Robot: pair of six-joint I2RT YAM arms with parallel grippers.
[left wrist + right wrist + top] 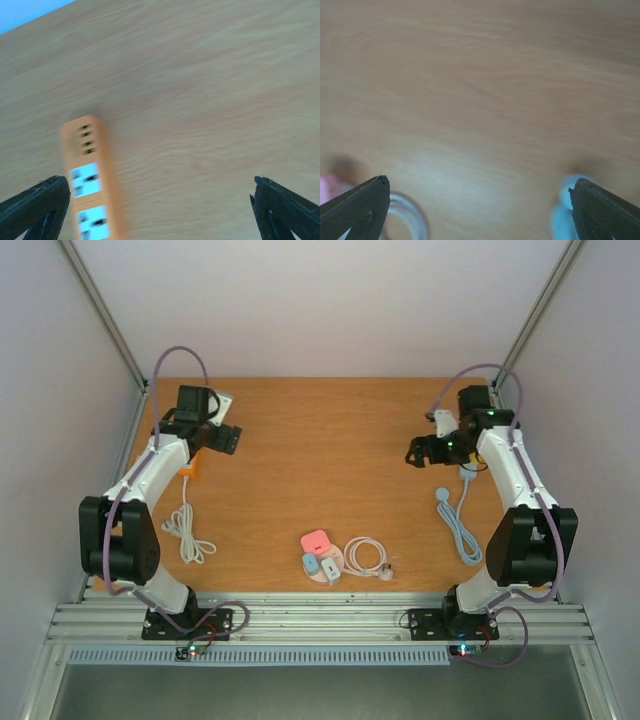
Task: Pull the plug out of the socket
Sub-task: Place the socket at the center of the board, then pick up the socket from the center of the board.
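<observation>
Seen from above, plain wooden table (320,440) boxed by white walls (300,300), metal rails (320,620) along the 6 o'clock edge, both arm bases bolted there. Left gripper (232,438) at 10 o'clock of the table, right gripper (414,453) at 2 o'clock, tips turned toward each other.

Orange strip (190,468) at 7 o'clock of the left gripper, partly hidden under the arm; white cord (186,530) bunched at 6 o'clock of it. From the left wrist, strip (92,180) flat on the wood just inside the left finger (37,205), whether touching it not clear; jaws wide apart, holding nothing.

Blue plug (443,495) at 5 o'clock of the right gripper, lying on the table, blue cord (465,540) running on toward 5 o'clock. From the right wrist, jaws likewise spread and empty, plug (563,204) a blur beside the right finger (605,210).

Small adapters (320,555) and coiled cable (366,557) near 6 o'clock of the table, well apart from both grippers.
</observation>
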